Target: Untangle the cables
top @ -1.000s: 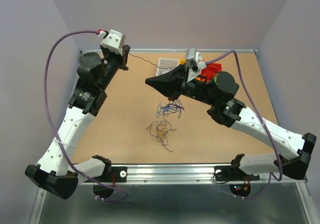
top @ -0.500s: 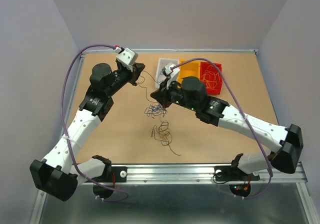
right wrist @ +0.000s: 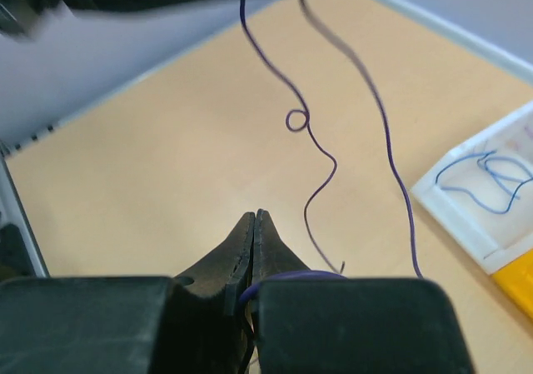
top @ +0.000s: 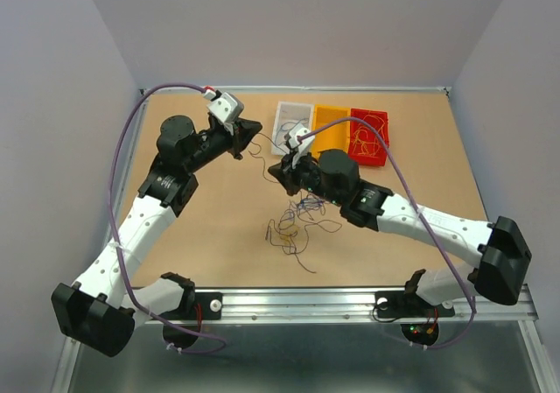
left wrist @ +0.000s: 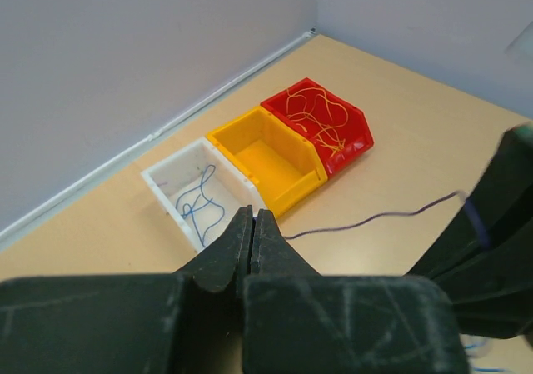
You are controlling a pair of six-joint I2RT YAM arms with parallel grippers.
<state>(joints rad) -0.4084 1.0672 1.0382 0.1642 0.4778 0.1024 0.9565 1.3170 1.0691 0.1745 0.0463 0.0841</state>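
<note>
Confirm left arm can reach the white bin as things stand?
Probably yes: the left end effector hangs close beside the white bin, path looks clear. Only catch: the dark strand pinched between it and the right end effector may tug.

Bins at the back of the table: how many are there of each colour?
White plastic bin: 1
Yellow plastic bin: 1
Red plastic bin: 1
Total: 3

My gripper pinched together; purple strand trailing toward three o'clock; white bin, yellow bin, red bin toward twelve.
</note>
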